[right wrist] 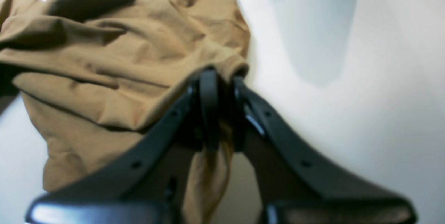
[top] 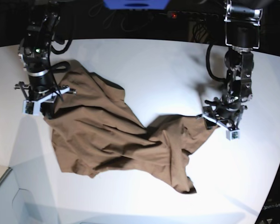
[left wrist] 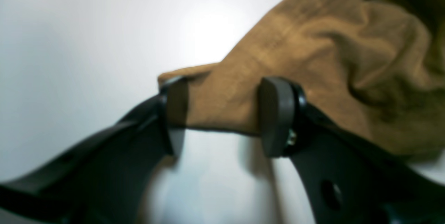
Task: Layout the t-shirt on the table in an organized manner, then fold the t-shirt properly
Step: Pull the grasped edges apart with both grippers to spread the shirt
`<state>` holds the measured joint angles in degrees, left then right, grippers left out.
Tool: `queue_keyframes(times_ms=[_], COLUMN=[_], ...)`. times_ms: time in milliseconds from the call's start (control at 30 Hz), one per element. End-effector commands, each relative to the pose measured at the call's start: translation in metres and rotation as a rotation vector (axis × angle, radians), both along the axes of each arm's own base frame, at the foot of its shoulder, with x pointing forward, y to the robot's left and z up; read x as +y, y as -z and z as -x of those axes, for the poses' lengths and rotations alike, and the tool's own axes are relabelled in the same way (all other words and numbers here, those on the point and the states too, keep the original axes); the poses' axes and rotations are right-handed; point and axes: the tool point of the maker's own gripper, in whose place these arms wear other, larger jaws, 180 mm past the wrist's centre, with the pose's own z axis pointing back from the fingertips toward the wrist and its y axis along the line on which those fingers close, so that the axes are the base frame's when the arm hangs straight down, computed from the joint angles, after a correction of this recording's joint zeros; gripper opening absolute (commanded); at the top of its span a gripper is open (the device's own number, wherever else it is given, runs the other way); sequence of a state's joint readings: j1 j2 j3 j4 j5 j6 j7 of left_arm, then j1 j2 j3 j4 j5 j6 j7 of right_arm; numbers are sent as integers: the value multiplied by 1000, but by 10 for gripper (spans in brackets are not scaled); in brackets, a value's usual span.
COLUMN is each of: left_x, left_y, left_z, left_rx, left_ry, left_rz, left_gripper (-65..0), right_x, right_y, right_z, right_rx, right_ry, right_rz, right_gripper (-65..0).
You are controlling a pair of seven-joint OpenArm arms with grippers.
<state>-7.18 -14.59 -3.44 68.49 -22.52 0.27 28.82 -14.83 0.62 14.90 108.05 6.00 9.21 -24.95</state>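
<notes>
- Roughly: shirt [top: 116, 135] lay crumpled mid-table [top: 149, 60], strung between the two grippers, long axis from about 10 o'clock to 4 o'clock in the base view.
- Right gripper [top: 39, 95] sat at the cloth's 10 o'clock end, pads nearly pressed together, pinching a ribbed hem edge; seen closer from its wrist as right gripper [right wrist: 222, 78], with the shirt [right wrist: 114, 64] bunched off toward 10 o'clock.
- Left gripper [top: 222, 117] sat at the 3 o'clock end, jaws spread about halfway, straddling a corner of cloth; from its wrist, left gripper [left wrist: 222, 113] had that corner lying between the pads, shirt [left wrist: 313, 60] running off toward 1 o'clock. Could not tell whether either pad truly touched it; judged not yet gripped.
- Bulk of the cloth lay nearer the right gripper; a loose lobe trailed to 5 o'clock, well apart from both.
- Judged next: left jaws needed closing on that corner before any pull apart along the 10-to-4 line to flatten.
</notes>
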Motion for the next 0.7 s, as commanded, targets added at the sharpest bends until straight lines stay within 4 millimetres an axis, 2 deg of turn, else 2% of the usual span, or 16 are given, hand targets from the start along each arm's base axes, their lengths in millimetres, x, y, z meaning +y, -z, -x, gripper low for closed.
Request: queue_keyframes(times_ms=[0,67,167,200,267,400,500,667], left_x=[5,7,4,2,-4,-29,-41,-27], left_y=[-1,8,11,8,-5,-60,-112,-190], left_z=[-2,2,6,5,1,-11,-13,-15], left_rx=[8,33,65,70,62,-36,-122,-262], left_ry=[-2,-7,-10,-5,17,91,118,92], left_rz=[-8,-6,15,20,25,48,141,334], left_gripper=[-333,-392,-604,-650,-632,-647,-646,-646], right_x=[-1,1,0,-1,-1,-1,-2,-10], right_y=[-15,-15,-16,-16,-16,-17,-17,-8], right_z=[-7,-7,-8,-8,-8,-8,-8,-7], right_rx=[-58,-58,-61,-62,-62,-64,-65,-37], right_ry=[-4,-7,-6,-4,-4,-5,-6,-8], right_rz=[9,8,9,11,11,14,17,37], right_gripper=[-572,-572,-572,-573,-573,-573,-573,-573])
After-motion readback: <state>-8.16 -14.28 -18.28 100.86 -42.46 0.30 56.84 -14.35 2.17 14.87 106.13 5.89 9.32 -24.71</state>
